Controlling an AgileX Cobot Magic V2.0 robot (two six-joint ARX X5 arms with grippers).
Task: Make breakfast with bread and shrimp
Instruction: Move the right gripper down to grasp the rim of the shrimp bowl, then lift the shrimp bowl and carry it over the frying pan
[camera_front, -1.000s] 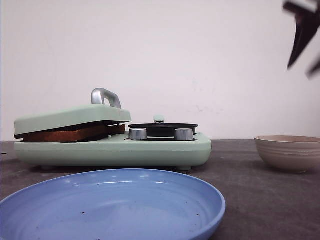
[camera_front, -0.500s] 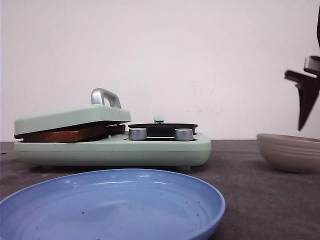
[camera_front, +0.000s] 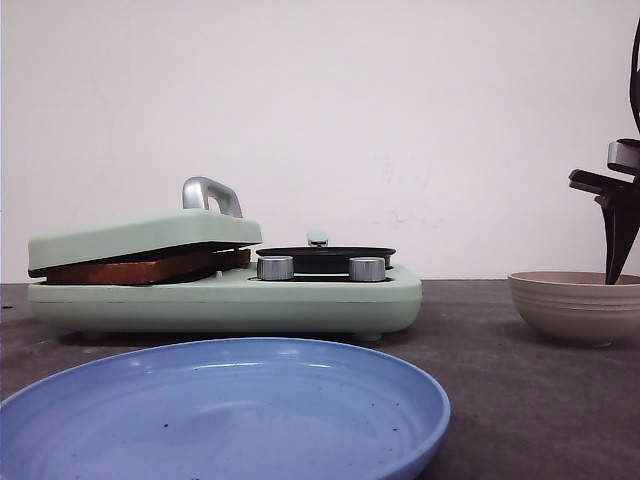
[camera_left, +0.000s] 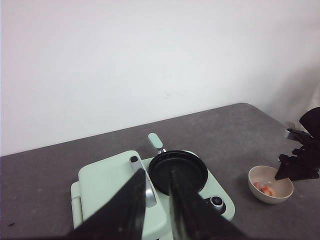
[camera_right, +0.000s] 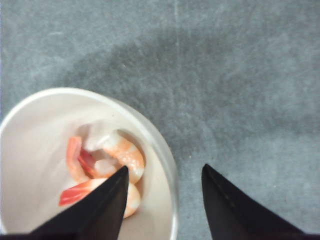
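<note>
Right hand (camera_right: 162, 200) agape astride bowl (camera_right: 167, 165) rim

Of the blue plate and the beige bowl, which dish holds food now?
The beige bowl, below the right gripper, holds the shrimp; the blue plate holds nothing.

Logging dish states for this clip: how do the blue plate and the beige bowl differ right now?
The blue plate is wide and shallow; the beige bowl is smaller, deeper and ribbed. The plate holds no food, while the bowl holds the shrimp. The plate sits nearest the camera with nothing over it; the bowl sits on the right with the right gripper open at its rim. Both rest upright on the dark table.
</note>
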